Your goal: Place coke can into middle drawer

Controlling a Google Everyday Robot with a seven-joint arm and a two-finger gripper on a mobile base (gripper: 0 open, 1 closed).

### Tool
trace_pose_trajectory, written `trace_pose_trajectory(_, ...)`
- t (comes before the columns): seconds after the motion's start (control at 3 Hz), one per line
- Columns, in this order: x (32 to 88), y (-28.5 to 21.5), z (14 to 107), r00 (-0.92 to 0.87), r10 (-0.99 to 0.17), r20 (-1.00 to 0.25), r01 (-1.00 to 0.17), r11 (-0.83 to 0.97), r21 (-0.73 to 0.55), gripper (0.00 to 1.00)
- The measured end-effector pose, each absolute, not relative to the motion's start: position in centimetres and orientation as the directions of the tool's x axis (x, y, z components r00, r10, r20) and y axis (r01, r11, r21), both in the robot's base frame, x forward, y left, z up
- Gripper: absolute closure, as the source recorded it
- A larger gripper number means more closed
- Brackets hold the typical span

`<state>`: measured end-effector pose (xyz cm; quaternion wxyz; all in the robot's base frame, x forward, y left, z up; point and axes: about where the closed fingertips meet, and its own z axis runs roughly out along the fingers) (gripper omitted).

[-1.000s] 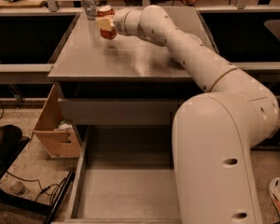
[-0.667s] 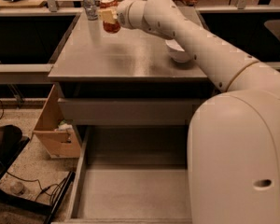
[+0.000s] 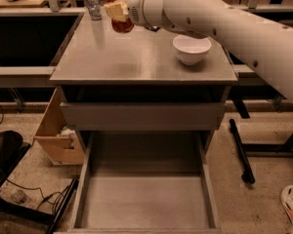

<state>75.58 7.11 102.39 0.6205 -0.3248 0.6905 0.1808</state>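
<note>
The red coke can [image 3: 122, 25] hangs tilted well above the cabinet top [image 3: 117, 57], left of centre. My gripper [image 3: 117, 10] is shut on it, and a pale yellow finger [image 3: 113, 9] crosses the can's middle. My white arm reaches in from the upper right. Low at the front of the cabinet, the middle drawer [image 3: 82, 179] is pulled out, wide and shallow, with a bare grey floor.
A silvery-grey can [image 3: 92, 1] stands at the back left of the cabinet top, close to the coke can. A white bowl [image 3: 191, 48] sits at the right. A cardboard box [image 3: 56, 130] and cables lie on the floor at the left, and a black bar [image 3: 241, 152] at the right.
The coke can has risen a little and shifted right in my gripper. My arm has swung up and away, uncovering the white bowl and the open drawer.
</note>
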Motion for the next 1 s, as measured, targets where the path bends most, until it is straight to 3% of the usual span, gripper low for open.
trace_pose_trajectory(0.67,66.7,5.5,101.9,-0.026,-0.326,-0.945,-0.749,0.632,-0.197,1.0)
trace_pose_trajectory(1.0,64.8,3.3,99.8,-0.027,-0.241,-0.97,-0.781,0.611,-0.131,1.0)
